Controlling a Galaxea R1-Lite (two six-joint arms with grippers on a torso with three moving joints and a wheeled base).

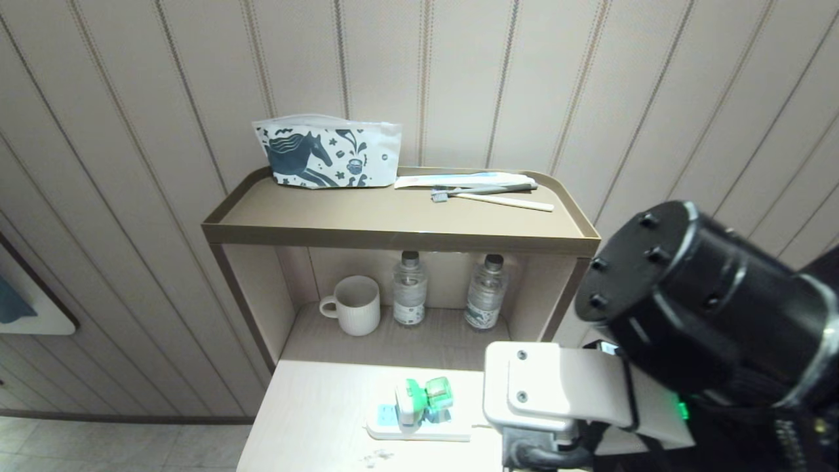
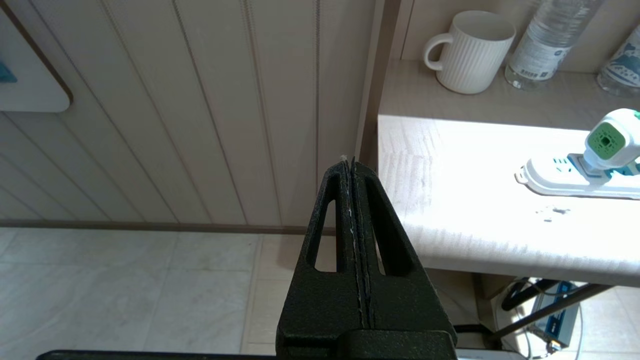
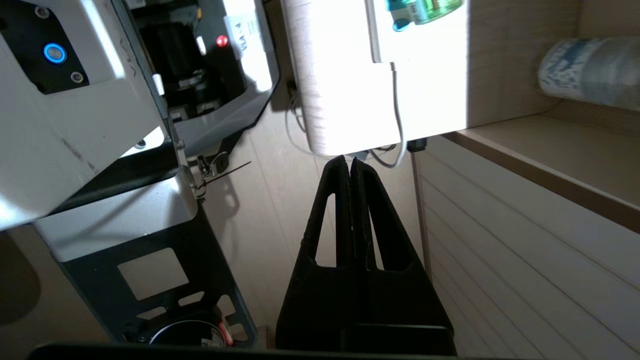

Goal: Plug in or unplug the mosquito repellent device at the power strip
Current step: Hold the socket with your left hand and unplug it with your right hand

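The mosquito repellent device (image 1: 419, 398), white cap with a green bottle, sits plugged into the white power strip (image 1: 419, 427) on the pale table (image 1: 314, 419). It also shows in the left wrist view as the device (image 2: 610, 142) on the strip (image 2: 560, 180), and at the picture's edge in the right wrist view as the device (image 3: 422, 10). My right gripper (image 3: 349, 161) is shut and empty, off the table's corner and apart from the strip (image 3: 420, 45). My left gripper (image 2: 348, 162) is shut, parked left of the table above the floor.
A brown shelf unit (image 1: 400, 233) stands behind the table with a white mug (image 1: 354, 305) and two water bottles (image 1: 409, 288) inside. On top lie a printed pouch (image 1: 324, 154) and toothbrushes (image 1: 491, 193). My right arm (image 1: 688, 328) fills the lower right. The strip's cable (image 3: 397, 110) hangs off the table edge.
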